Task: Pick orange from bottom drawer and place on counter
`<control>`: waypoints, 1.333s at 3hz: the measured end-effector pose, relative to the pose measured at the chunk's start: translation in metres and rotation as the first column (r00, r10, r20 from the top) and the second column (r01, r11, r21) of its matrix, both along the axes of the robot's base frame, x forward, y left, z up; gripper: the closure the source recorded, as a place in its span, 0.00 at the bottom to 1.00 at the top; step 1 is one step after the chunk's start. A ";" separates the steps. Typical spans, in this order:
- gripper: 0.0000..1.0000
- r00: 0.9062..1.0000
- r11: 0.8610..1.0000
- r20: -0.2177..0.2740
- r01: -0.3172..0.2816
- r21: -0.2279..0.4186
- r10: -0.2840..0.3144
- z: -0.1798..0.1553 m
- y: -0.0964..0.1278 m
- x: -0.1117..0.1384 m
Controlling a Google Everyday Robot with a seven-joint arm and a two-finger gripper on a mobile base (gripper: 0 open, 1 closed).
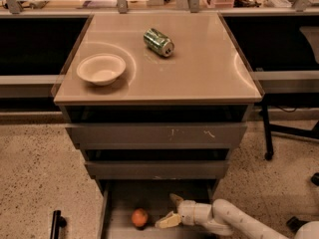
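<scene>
Orange-red and smooth-skinned, the orange (140, 217) lies on the flat grey floor of the bottom drawer (117, 203), which stands pulled out. The end effector (171, 211) is inside the same drawer, low over the floor. Its two fingers (175, 199) are spread apart and hold nothing. The fruit sits just beyond the fingertips, close but not touching, roughly in line with the gap between them. Assessment: light, firm, slightly yielding. A round body on bare metal will likely roll if one finger nudges it first. Recommended hold is across the widest part, fingers level on both sides, with a moderate squeeze so the skin is not bruised. The destination, the counter (199, 73), is well above the end effector. That surface also carries a white bowl (101, 68) and a green can (158, 42).
</scene>
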State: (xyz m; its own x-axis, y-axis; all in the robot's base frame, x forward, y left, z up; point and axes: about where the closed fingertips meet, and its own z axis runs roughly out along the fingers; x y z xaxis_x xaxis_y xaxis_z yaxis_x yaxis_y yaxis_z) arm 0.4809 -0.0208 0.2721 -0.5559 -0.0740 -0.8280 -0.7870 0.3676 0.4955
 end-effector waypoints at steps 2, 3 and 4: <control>0.00 0.999 0.999 -0.012 0.031 -0.008 -0.032 -0.014 0.000 0.004; 0.00 1.000 1.000 0.001 0.006 -0.010 -0.006 -0.036 0.023 0.009; 0.00 0.999 0.999 0.028 -0.026 -0.018 0.027 -0.051 0.044 0.021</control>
